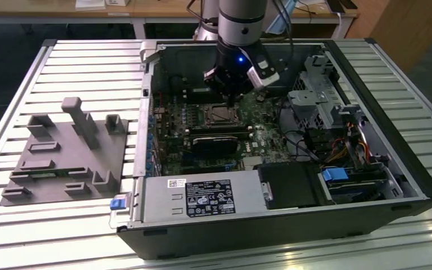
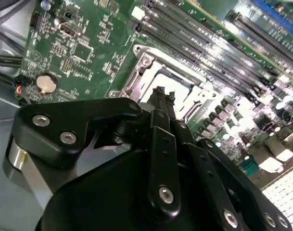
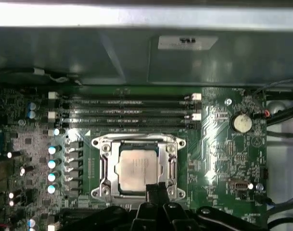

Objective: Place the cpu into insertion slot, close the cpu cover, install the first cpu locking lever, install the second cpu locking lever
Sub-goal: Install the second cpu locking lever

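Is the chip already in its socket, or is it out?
In. In the first wrist view the chip lies flat inside the socket, with the metal frame down around it.

No legible text anywhere. Labels present but unreadable: white sticker (image 1: 175,182) and black rating label (image 1: 210,198) on the power supply (image 1: 201,203), plus a pale sticker (image 3: 187,43) on the case wall (image 3: 112,57) in the first wrist view.
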You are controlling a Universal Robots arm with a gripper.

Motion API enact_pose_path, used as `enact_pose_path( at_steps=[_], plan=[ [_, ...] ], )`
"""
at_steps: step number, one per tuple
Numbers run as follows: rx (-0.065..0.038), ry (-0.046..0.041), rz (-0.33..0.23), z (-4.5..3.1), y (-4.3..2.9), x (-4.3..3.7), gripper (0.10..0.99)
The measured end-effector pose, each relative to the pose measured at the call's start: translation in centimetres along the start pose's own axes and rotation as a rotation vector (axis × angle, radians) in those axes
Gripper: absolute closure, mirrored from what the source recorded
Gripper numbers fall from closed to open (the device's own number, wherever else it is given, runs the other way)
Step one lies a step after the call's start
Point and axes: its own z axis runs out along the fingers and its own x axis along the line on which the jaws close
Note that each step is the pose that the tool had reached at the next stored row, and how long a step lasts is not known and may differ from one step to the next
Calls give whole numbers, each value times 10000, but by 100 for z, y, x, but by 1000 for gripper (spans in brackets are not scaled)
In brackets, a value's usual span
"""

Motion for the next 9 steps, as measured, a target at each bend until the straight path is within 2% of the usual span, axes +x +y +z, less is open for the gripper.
enact_pose_path(
  at_steps=[9],
  plan=[
    [-2, 12, -57, 37, -178, 6, 973]
  ],
)
